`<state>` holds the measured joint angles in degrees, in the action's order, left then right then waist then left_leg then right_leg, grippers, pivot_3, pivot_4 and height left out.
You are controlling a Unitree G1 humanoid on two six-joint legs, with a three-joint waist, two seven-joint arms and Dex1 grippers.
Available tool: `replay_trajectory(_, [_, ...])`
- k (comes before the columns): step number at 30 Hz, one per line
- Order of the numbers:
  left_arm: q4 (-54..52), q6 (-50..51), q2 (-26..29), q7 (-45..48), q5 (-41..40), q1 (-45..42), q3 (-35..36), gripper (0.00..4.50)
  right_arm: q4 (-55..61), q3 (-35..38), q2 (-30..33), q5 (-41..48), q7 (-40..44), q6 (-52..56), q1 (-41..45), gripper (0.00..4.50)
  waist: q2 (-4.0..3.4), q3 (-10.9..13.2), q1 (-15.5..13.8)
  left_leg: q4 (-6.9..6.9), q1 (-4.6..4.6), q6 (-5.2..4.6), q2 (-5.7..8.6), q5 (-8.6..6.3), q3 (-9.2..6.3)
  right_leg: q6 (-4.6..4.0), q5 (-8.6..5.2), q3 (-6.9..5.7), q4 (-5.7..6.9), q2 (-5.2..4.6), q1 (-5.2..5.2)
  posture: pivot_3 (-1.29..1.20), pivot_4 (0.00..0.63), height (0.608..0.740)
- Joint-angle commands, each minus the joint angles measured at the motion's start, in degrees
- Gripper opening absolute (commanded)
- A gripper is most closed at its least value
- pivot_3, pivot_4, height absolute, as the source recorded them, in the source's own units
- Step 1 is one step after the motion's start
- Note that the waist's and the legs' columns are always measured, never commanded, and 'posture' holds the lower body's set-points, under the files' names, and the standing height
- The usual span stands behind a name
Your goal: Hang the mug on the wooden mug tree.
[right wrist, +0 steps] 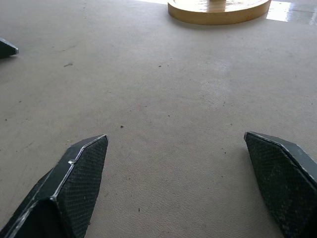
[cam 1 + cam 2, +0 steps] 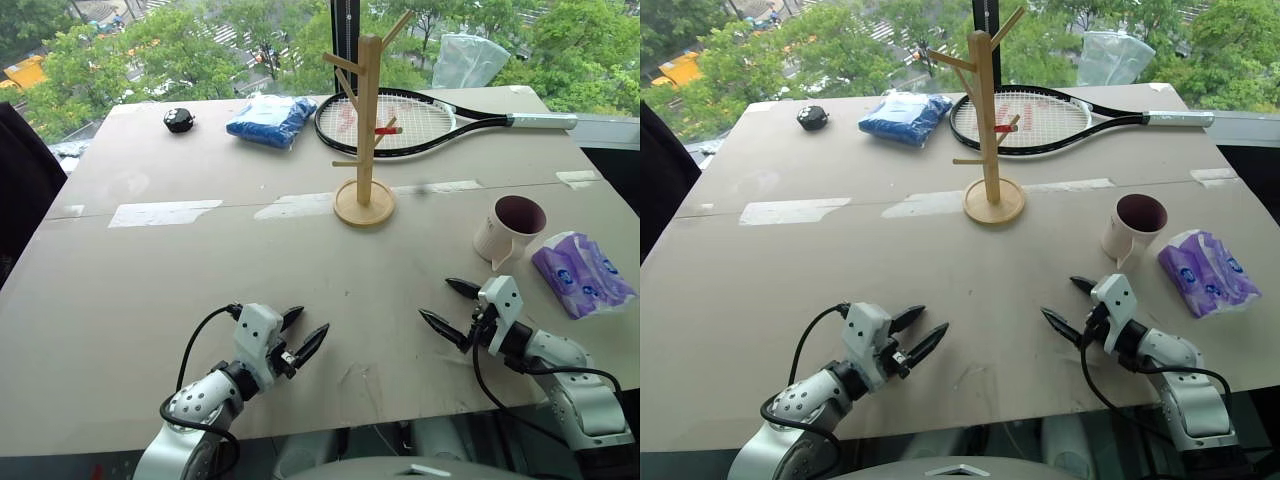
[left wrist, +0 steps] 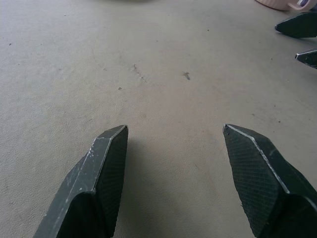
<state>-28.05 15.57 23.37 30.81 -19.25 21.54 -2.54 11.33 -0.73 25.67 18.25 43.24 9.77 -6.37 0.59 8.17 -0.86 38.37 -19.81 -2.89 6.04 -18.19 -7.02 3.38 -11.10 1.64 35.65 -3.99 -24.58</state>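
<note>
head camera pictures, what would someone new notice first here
Probably the wooden mug tree, standing upright mid-table with bare pegs, just in front of a tennis racket lying flat. The mug stands upright near the table's right edge, beside a purple packet. Nearest the camera, the left gripper and right gripper hover low over the table, jaws open and empty.

Soft, even daylight from the windows behind the table (image 2: 150,260), faint shadows, sharp focus
</note>
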Motion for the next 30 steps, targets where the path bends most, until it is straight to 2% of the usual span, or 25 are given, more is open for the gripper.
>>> replay_trajectory(1, [0.95, -3.04, 0.07, 1.61, 0.30, -0.08, -0.11, 3.14, 1.05, 0.16, 0.10, 0.18, -0.41, 0.49, -0.93, 4.45, 0.00, 0.00, -0.01, 0.00, 0.00, 0.00, 0.00, 0.00, 0.00, 0.00, 0.00, 0.00, 0.00, 0.00, 0.00, 0.00, 0.150, 0.740])
replay_trajectory(21, [3.70, -7.86, 0.26, 4.91, 1.19, -2.40, -0.33, 3.14, 2.33, -0.47, -0.99, -0.58, -3.08, -0.39, -1.78, 4.45, -0.01, 0.00, -0.03, 0.00, 0.00, 0.00, 0.00, 0.00, -0.01, 0.00, 0.00, -0.02, -0.01, 0.00, 0.01, 0.00, 0.150, 0.740])
replay_trajectory(26, [4.69, -9.08, 1.70, 7.99, 1.97, -4.75, -1.70, 3.14, 4.81, -0.18, -2.29, -1.61, -6.41, -0.30, -3.97, 4.45, 0.00, 0.00, -0.16, 0.00, -0.01, 0.00, 0.00, 0.00, -0.04, 0.00, 0.00, -0.05, -0.01, 0.00, 0.01, 0.00, 0.150, 0.740])
replay_trajectory(30, [5.71, -8.98, 3.25, 11.28, 1.12, -8.62, -2.54, 3.14, 8.60, 1.42, -4.67, -3.19, -12.20, -0.44, -7.17, 4.45, -0.03, 0.02, -0.17, 0.00, -0.01, 0.00, 0.00, 0.00, -0.05, 0.00, 0.00, -0.05, -0.01, 0.00, 0.01, 0.00, 0.150, 0.740])
